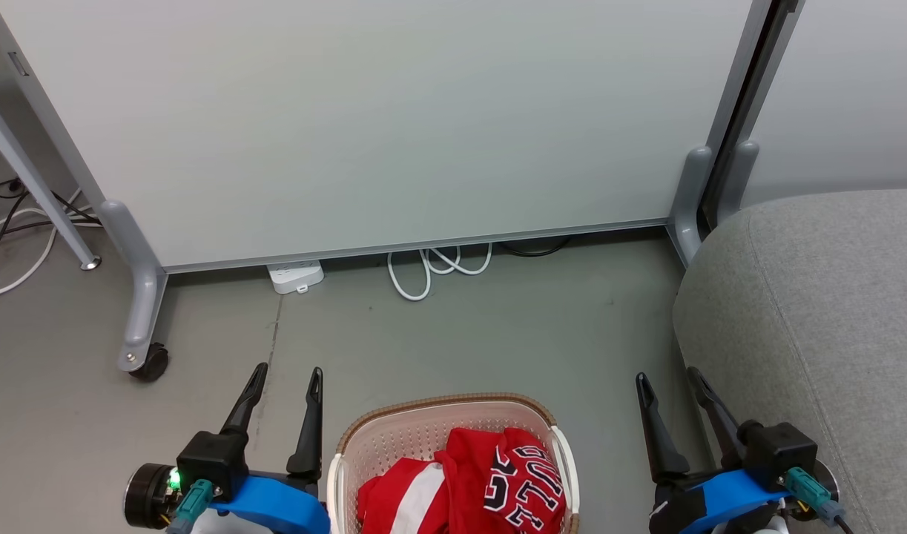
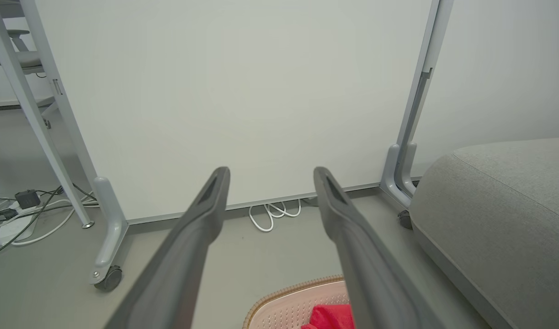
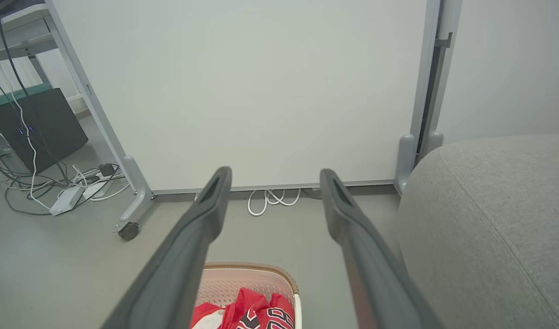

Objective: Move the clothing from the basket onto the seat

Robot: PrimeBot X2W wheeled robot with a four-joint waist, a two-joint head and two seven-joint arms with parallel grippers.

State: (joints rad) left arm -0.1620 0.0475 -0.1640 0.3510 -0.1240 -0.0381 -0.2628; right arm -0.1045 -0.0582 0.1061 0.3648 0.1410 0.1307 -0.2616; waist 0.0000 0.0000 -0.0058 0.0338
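Observation:
The cream basket [image 1: 394, 437] with a brown rim stands on the floor at the bottom centre of the head view. Inside lies the red clothing [image 1: 468, 482]: a jersey with black-and-white lettering [image 1: 523, 482] and a piece with a broad white stripe [image 1: 412, 493]. My left gripper [image 1: 286, 378] is open to the basket's left, my right gripper [image 1: 668, 378] open to its right; both are empty. The grey seat [image 1: 816, 311] fills the right side. The wrist views show the basket [image 2: 288, 304] [image 3: 261, 276], the clothing [image 2: 329, 317] [image 3: 252, 310] and the seat [image 2: 498, 219] [image 3: 485, 219].
A large white wheeled board [image 1: 379, 119] stands across the back, with a caster [image 1: 147, 362] at its left foot. A white power strip [image 1: 296, 276] and a coiled white cable [image 1: 431, 267] lie under it. More cables [image 1: 15, 222] lie at the far left.

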